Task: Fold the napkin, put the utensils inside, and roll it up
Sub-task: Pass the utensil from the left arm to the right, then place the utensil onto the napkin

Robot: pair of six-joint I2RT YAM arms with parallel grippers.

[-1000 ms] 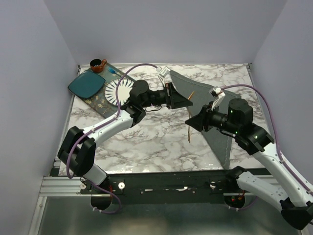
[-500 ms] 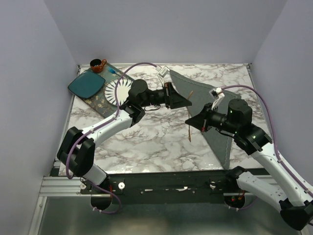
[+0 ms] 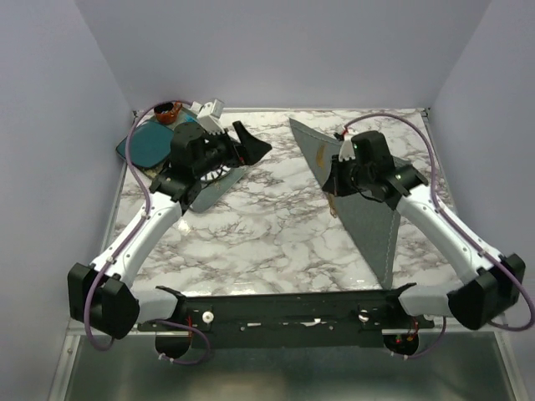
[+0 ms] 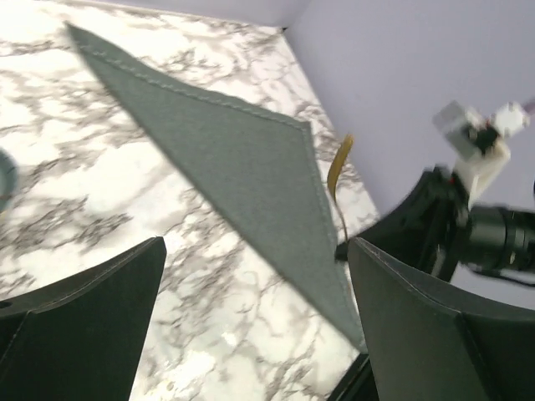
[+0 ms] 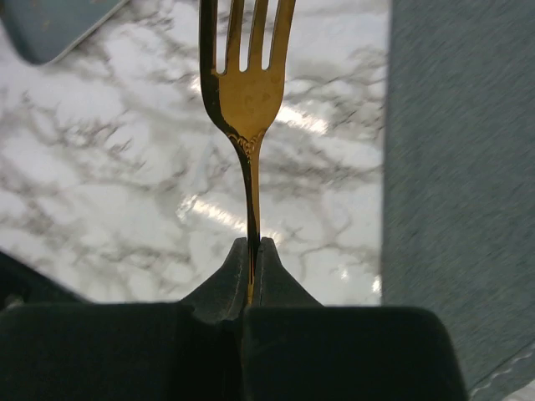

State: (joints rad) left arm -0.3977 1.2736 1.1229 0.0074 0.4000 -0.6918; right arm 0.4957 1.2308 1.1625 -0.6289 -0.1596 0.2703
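Note:
The dark grey napkin [image 3: 359,200] lies folded into a long triangle on the right half of the marble table [image 3: 267,242]; it also shows in the left wrist view as napkin [image 4: 242,159]. My right gripper [image 5: 253,244] is shut on the thin handle of a golden fork [image 5: 248,92], held just left of the napkin [image 5: 460,167]. From above, the right gripper [image 3: 333,182] sits at the napkin's left edge. My left gripper [image 3: 242,159] stands wide open and holds nothing, over by the plates. In its own view the left gripper [image 4: 255,317] faces the fork [image 4: 338,163].
A teal square plate [image 3: 142,146] rests on a patterned tray at the back left, with a brown cup [image 3: 167,111] behind it. The left arm covers most of the white ribbed plate. Purple cables loop over both arms. Walls enclose the table on three sides.
The left gripper opened and swung back left to the plates. The right gripper shut on the fork and moved toward the back, beside the napkin's left edge.

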